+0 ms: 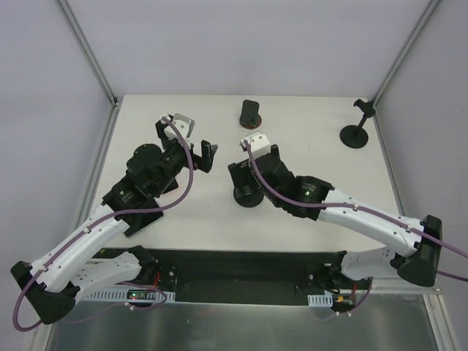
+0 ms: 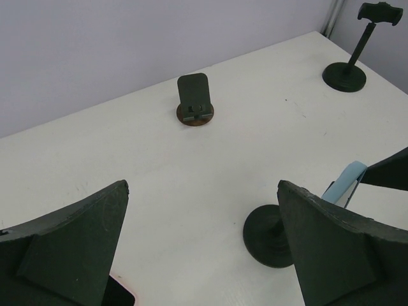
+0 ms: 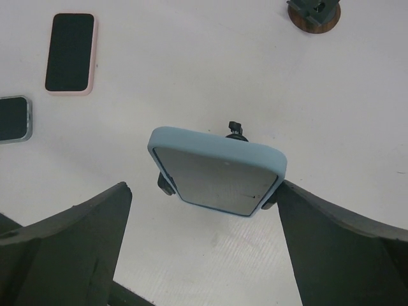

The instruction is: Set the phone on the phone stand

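**Inspector:** What was recorded nearest the arm bases?

**Technician:** Two spare handsets lay flat on the white desk [image 1: 314, 117], apart from each other. One was a pink-cased phone with a black screen [image 3: 70, 52]. The other was a grey-cased phone [image 3: 13, 118], cut off by the edge of the right wrist view. The left gripper [image 2: 203, 191] hung above the desk with its jaws spread wide and nothing between them.

**Inspector:** Where was the task item?

**Technician:** The light-blue-cased phone [image 3: 215, 175] sat tilted on the black round-based phone stand [image 2: 271, 237], near the middle of the desk. Its grey face was turned toward the right wrist camera. Dark clamp ends showed at two edges of the case, and a small knob protruded behind its top edge. The right gripper [image 3: 204, 188] straddled the phone with its jaws wide. One finger stood clearly apart from the case. The other sat at the case's edge, and contact there could not be determined.

**Inspector:** What lay beyond?

**Technician:** A small dark phone holder on a round wooden base [image 1: 251, 113] stood upright near the far edge. A tall black pole stand with a round foot and a clamp head [image 1: 356, 131] stood at the far right, well apart from both arms.
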Robot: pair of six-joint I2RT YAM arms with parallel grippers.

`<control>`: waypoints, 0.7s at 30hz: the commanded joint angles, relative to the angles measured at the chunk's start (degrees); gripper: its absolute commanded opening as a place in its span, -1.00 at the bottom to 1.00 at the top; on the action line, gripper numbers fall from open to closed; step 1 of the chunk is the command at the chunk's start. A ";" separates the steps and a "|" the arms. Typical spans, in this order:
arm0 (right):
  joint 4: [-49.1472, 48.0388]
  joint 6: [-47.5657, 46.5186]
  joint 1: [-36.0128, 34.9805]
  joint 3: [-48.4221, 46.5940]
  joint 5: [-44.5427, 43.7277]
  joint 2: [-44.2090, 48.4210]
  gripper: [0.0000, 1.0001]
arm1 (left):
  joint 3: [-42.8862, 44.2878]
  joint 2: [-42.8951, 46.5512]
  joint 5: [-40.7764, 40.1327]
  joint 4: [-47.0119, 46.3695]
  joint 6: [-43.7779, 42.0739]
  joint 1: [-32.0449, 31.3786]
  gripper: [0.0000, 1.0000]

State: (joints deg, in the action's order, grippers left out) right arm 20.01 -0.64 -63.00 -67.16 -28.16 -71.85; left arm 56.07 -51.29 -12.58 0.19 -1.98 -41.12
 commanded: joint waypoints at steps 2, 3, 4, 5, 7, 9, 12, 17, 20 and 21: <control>1.08 3.19 -2.12 -5.35 -9.97 -3.90 0.93 | 0.18 -0.13 -1.92 -3.00 1.80 0.61 0.97; 1.61 3.98 -2.47 -5.96 -13.38 -4.69 0.93 | 0.18 0.05 -2.10 -2.82 1.80 0.61 0.97; 2.39 5.55 -2.82 -7.01 -15.24 -6.53 0.93 | 0.18 0.22 -2.36 -2.74 1.89 0.61 0.97; 3.62 6.18 -3.18 -7.63 -16.47 -7.41 0.93 | 0.26 0.31 -2.71 -2.73 1.89 0.61 0.96; 4.51 8.45 -3.44 -8.51 -18.50 -9.69 0.93 | -0.17 1.10 -3.24 -2.73 1.89 0.61 0.95; 6.26 9.52 -3.71 -9.83 -19.91 -10.93 0.93 | -0.35 1.36 -4.29 -2.82 1.89 0.61 0.95; 8.90 11.63 -3.88 -11.24 -21.75 -12.17 0.94 | -0.35 1.28 -5.52 -2.82 1.89 0.61 0.94; 8.56 12.16 -4.15 -10.28 -22.55 -11.73 0.90 | -0.53 1.54 -5.70 -2.82 1.80 0.61 0.93; 8.12 12.07 -4.23 -9.40 -22.37 -11.55 0.78 | -0.61 2.33 -5.88 -2.82 1.89 0.61 0.92; 8.03 11.90 -4.15 -9.14 -22.64 -11.47 0.75 | -0.70 2.51 -6.05 -2.82 1.80 0.61 0.92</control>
State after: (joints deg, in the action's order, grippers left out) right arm 27.77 10.02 -66.89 -75.33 -47.88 -84.42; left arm 55.79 -50.57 -17.10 -0.16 -0.82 -41.12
